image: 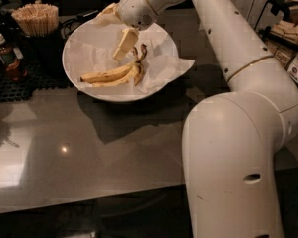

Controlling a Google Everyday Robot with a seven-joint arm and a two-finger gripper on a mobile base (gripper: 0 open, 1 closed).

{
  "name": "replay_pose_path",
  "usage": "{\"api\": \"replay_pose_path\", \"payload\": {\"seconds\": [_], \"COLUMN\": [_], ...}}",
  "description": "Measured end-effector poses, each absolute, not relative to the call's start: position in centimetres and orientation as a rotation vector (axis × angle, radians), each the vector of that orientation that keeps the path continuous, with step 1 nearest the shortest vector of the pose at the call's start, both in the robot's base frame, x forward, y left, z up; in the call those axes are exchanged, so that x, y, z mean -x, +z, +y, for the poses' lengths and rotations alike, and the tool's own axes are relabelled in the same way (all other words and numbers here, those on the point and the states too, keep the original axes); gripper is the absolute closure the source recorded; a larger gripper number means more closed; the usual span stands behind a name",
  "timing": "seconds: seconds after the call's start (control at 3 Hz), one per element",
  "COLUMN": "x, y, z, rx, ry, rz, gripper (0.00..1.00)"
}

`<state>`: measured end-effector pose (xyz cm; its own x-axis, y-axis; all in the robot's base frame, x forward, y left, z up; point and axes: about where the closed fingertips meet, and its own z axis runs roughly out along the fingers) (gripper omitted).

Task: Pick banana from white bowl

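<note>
Arm (223, 29) arcs down over the white bowl (109, 97), tool (116, 31) spread open and empty just above the banana (111, 75), which lies crosswise in the bowl, stem toward the right rim.

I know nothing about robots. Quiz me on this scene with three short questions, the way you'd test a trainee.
1. True or false: the banana lies in the white bowl on a paper liner.
2. The gripper is: A) above the bowl with fingers open, B) shut on the banana, C) out of the picture.
3. Fill in: left of the bowl stands a holder of wooden ____.
Key: 1 true; 2 A; 3 sticks.
</note>
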<state>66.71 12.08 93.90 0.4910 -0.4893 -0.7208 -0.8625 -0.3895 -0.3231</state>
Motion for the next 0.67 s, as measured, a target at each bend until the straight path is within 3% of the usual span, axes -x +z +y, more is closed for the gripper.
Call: {"api": "replay_pose_path", "payload": {"seconds": [0.67], "x": [-64.77], "y": [94.00], "z": [12.00], "rx": [2.051], "ry": [0.695], "rz": [1.125], "gripper": [0.23]}}
